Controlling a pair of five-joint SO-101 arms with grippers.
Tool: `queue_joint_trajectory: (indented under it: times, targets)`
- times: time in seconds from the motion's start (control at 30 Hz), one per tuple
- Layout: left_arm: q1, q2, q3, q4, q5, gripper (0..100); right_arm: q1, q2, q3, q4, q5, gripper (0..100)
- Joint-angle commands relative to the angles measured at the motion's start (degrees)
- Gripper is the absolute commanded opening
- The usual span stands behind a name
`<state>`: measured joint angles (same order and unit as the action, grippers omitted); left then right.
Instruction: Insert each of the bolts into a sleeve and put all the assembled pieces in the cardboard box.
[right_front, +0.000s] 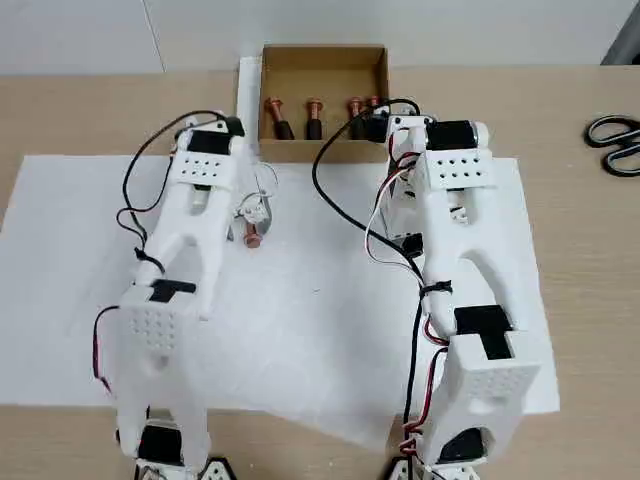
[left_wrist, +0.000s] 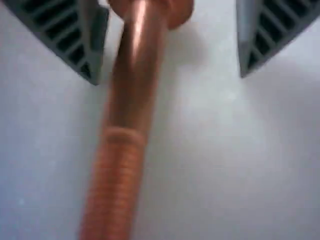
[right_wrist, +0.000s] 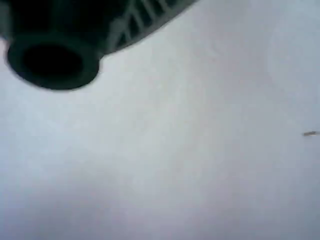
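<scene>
Your open left gripper (left_wrist: 168, 77) straddles the bolt (left_wrist: 132, 100), shaft lying 12-to-6 in the high view, while the right gripper (right_wrist: 85, 30) at its 3 o'clock clamps 1 sleeve (right_wrist: 52, 62).

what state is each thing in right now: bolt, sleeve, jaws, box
bolt: bare, lying on the white paper
left jaws: open, one on either side of the bolt
sleeve: empty, hollow end facing the right wrist camera
cardboard box: open-topped, sleeved bolts inside
</scene>
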<state>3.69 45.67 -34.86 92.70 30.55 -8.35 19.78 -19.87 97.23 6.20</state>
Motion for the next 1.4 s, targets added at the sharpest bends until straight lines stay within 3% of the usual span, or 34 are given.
queue_joint_trajectory:
  times: [0.0, 0.2, 0.37, 0.47, 0.8, 1.2, 1.37]
  targets:
    - [0.62, 2.73, -4.53, -0.09, 2.46, 17, 0.04, -4.00, -1.49, 0.84, 0.70, 0.4]
    - [0.62, 4.66, -8.31, 0.09, 0.97, 0, 0.04, -3.91, -1.49, 0.84, 0.70, 0.4]
    - [0.79, 4.66, -17.98, 7.82, -0.53, 1, 0.40, -4.09, -1.49, 0.84, 0.88, 0.4]
    - [0.62, 4.04, -21.05, 7.82, -5.89, 1, 0.40, -4.26, -1.67, 0.84, 0.88, 0.4]
    - [0.44, -12.40, -21.32, 7.82, -42.37, 1, 2.24, -4.35, -1.76, 0.84, 0.88, 0.4]
    - [-2.90, -16.09, 0.57, 7.65, -92.22, 1, 5.76, -4.44, -1.76, 0.92, 0.88, 0.4]
    - [-4.66, -15.82, 5.05, 6.07, -106.90, 1, 5.58, -4.44, -1.76, 1.27, 0.88, 0.4]
